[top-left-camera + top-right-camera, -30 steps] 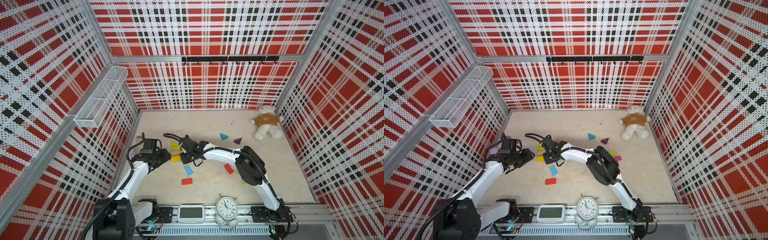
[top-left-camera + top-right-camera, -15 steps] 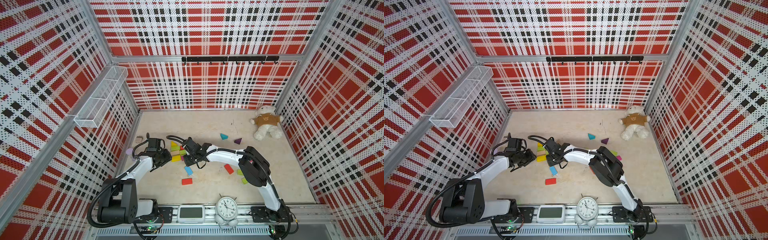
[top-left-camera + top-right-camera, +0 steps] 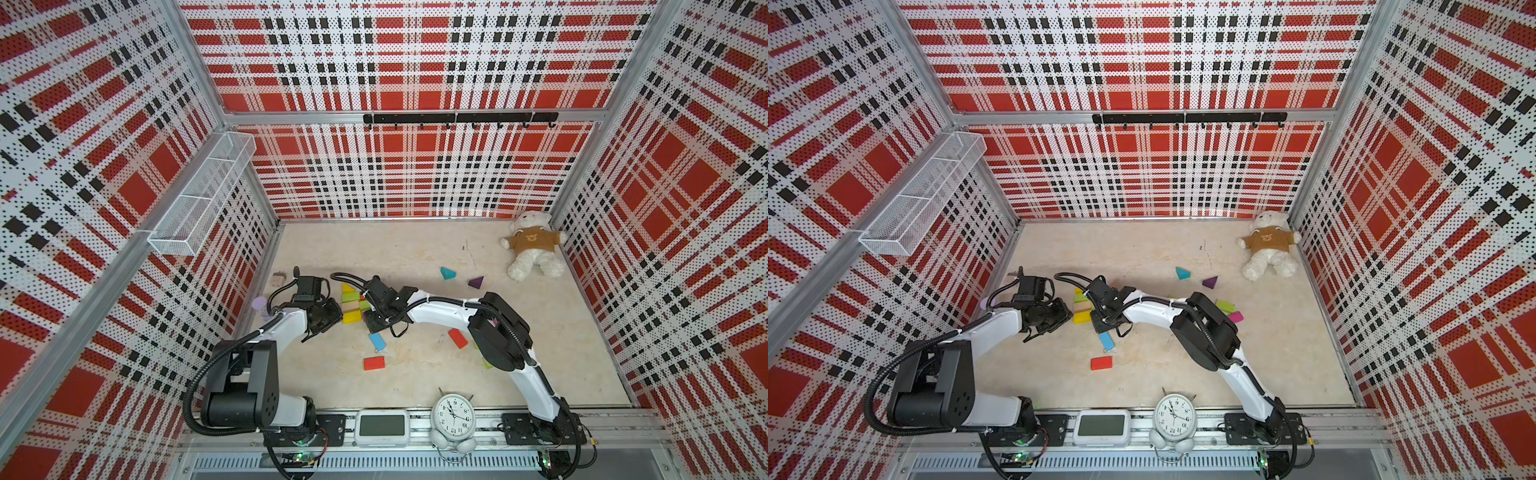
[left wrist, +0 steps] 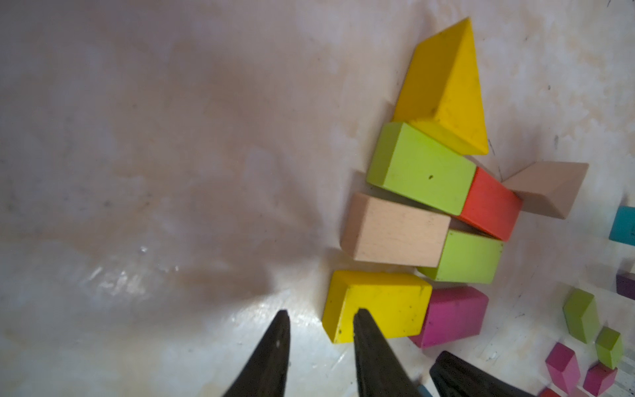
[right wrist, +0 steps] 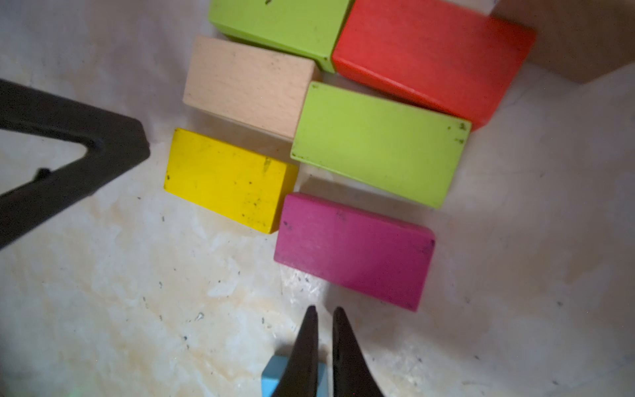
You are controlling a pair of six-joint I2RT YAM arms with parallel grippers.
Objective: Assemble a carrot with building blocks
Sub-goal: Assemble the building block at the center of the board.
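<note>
Left wrist view: blocks (image 4: 426, 178) bunched against the yellow block (image 4: 388, 299).
My left gripper (image 4: 321, 311), narrowly parted and empty, overlaps the yellow block; my right gripper (image 5: 324, 307), closed and empty, sits near it. They look light, rigid, smooth: I'd pinch the long sides.

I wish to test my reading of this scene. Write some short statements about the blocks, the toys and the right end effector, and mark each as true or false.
1. The yellow triangular block touches a lime green block. True.
2. The right end effector holds the magenta block. False: its jaws are shut on nothing, and the block lies free ahead of them.
3. The teddy bear lies right beside the alarm clock. False: the bear is in a far corner and the clock stands at the near edge.
4. The teal triangular block and the purple triangular block lie near each other without touching. True.
</note>
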